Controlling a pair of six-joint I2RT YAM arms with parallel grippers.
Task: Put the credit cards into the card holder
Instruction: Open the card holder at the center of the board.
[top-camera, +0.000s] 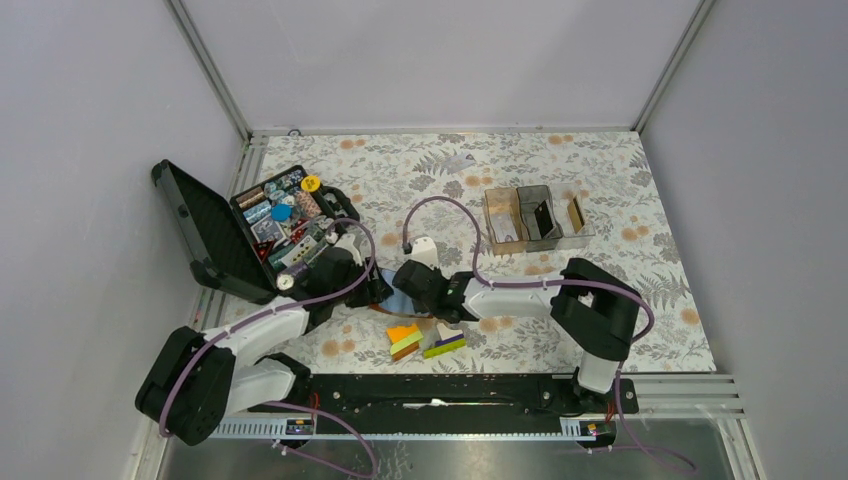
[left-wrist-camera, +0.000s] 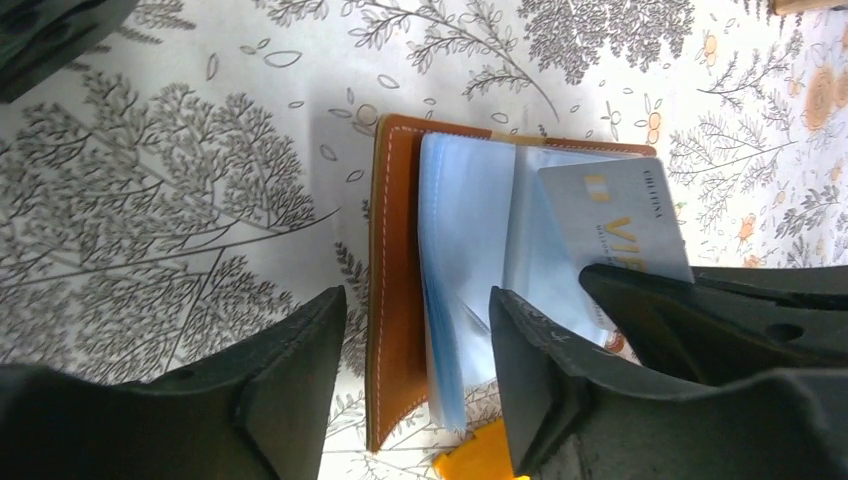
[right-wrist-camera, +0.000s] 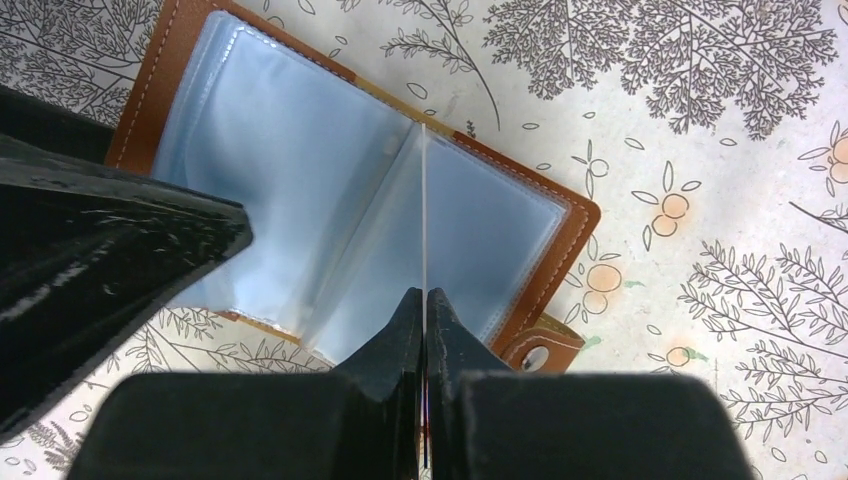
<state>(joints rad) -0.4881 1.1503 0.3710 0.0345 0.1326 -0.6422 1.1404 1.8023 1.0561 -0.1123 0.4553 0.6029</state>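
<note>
The brown leather card holder (left-wrist-camera: 395, 290) lies open on the floral cloth, its bluish clear sleeves (left-wrist-camera: 470, 240) fanned up; it also shows in the right wrist view (right-wrist-camera: 560, 230) and the top view (top-camera: 390, 306). My left gripper (left-wrist-camera: 415, 335) is open, its jaws either side of the holder's left cover and sleeve edges. My right gripper (right-wrist-camera: 425, 297) is shut on a grey credit card (left-wrist-camera: 620, 215) marked VIP, seen edge-on (right-wrist-camera: 425, 200) over the middle of the sleeves. More cards (top-camera: 543, 218) stand in a compartment box.
The compartment box (top-camera: 530, 240) is at the back right. An open black tool case (top-camera: 240, 235) stands at the left. Orange, green and purple blocks (top-camera: 425, 340) lie just in front of the holder. The holder's snap tab (right-wrist-camera: 540, 352) sticks out beside my right fingers.
</note>
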